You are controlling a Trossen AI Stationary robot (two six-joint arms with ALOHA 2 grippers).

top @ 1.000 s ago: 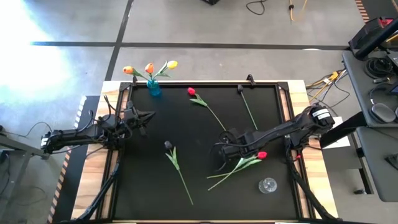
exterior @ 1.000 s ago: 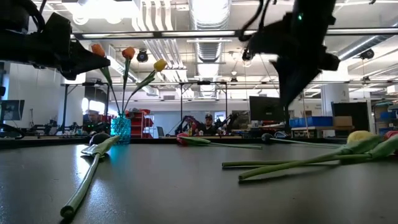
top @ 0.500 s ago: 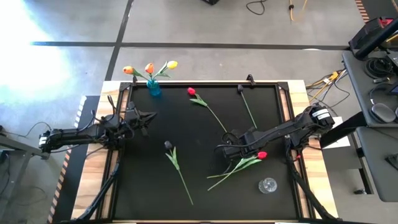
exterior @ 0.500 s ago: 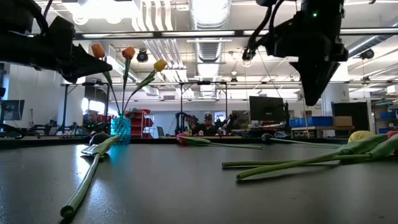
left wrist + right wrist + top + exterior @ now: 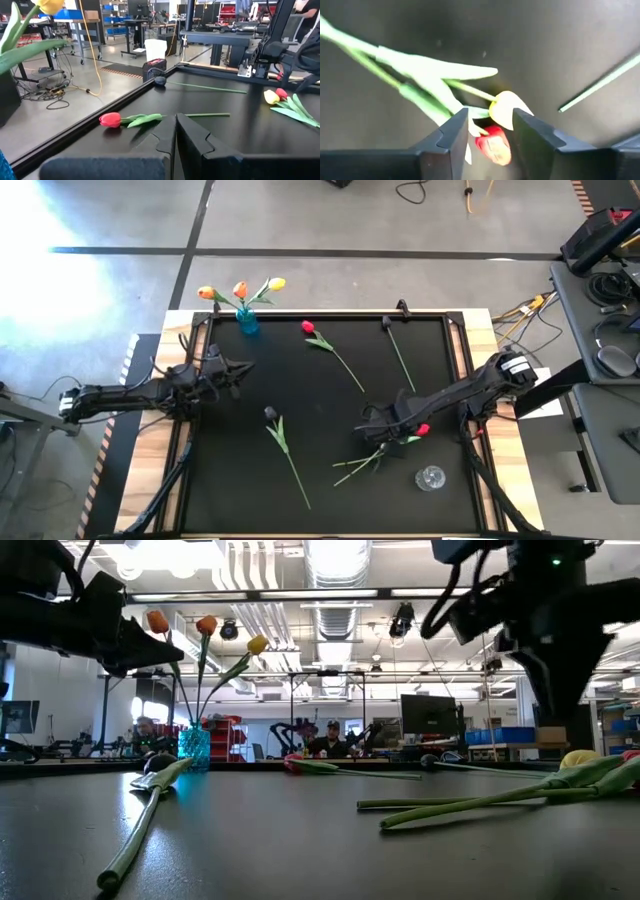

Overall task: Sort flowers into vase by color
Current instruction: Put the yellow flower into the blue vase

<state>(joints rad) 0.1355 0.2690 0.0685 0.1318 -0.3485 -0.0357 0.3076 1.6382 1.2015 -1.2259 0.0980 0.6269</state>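
High view: the right pincer (image 5: 385, 423) hovers over the red and yellow flowers (image 5: 385, 446) lying diagonally on the worktop (image 5: 330, 395); its opening is hidden there. The left pincer (image 5: 238, 366) waits, closed. Right wrist view: fingers (image 5: 451, 134) parted, astride both tulip heads (image 5: 500, 125), gripping nothing.

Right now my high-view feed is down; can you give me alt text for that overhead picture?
The right gripper hangs open over a red tulip and its crossed green stems near the clear vase. The left gripper waits shut at the mat's left side. A blue vase holds two orange tulips and one yellow.
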